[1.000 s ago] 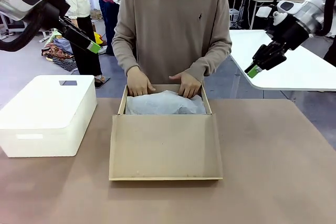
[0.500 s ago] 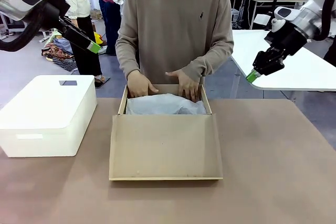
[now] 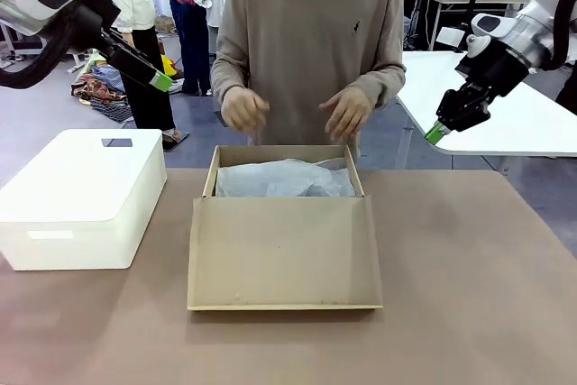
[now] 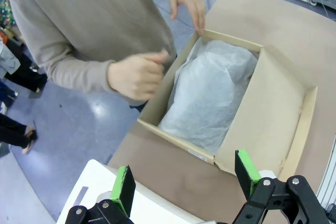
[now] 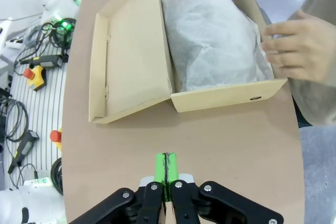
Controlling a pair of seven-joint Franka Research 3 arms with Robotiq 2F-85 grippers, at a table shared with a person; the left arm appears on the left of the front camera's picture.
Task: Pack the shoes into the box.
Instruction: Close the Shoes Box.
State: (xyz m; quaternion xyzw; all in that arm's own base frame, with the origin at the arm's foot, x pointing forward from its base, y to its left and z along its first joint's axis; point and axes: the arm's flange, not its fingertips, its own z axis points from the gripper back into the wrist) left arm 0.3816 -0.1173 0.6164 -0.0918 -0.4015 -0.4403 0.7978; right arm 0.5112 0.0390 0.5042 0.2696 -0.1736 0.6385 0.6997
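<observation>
Left gripper (image 4: 184,167) raised high at left, jaws wide apart, right gripper (image 3: 437,132) raised at right, jaws pressed together

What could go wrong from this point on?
The tissue paper mounds up in the box, so the lid, lying flat toward the robot, may catch or crush it when folded over. The person's hands hover above the far rim; the left claw or right claw coming down could strike them.

Lab: floor cables (image 5: 18,116), emergency-stop buttons (image 5: 34,75)
</observation>
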